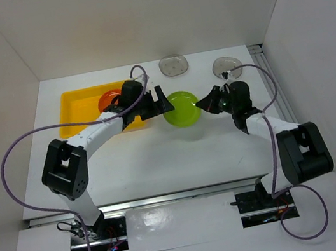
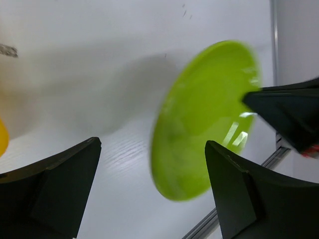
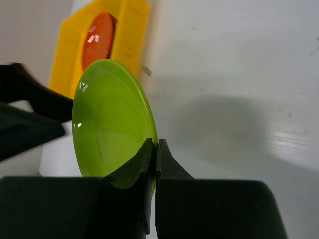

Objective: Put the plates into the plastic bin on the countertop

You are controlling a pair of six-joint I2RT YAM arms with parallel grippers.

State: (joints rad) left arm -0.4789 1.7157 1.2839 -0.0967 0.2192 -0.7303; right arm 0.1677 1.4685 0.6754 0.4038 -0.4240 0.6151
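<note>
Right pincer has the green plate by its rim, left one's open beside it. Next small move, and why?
Probably ease the left pincer forward until the free rim of the green plate sits between its fingers. The right pincer pinches the opposite rim, the plate is tilted up, and the bin lies on the left arm's side, so a handover looks likely.

We see the white tabletop (image 1: 161,159) carrying the yellow plastic bin (image 1: 76,115) at far left, a greyish plate (image 1: 173,64) and a second greyish plate (image 1: 225,64) by the far wall.
</note>
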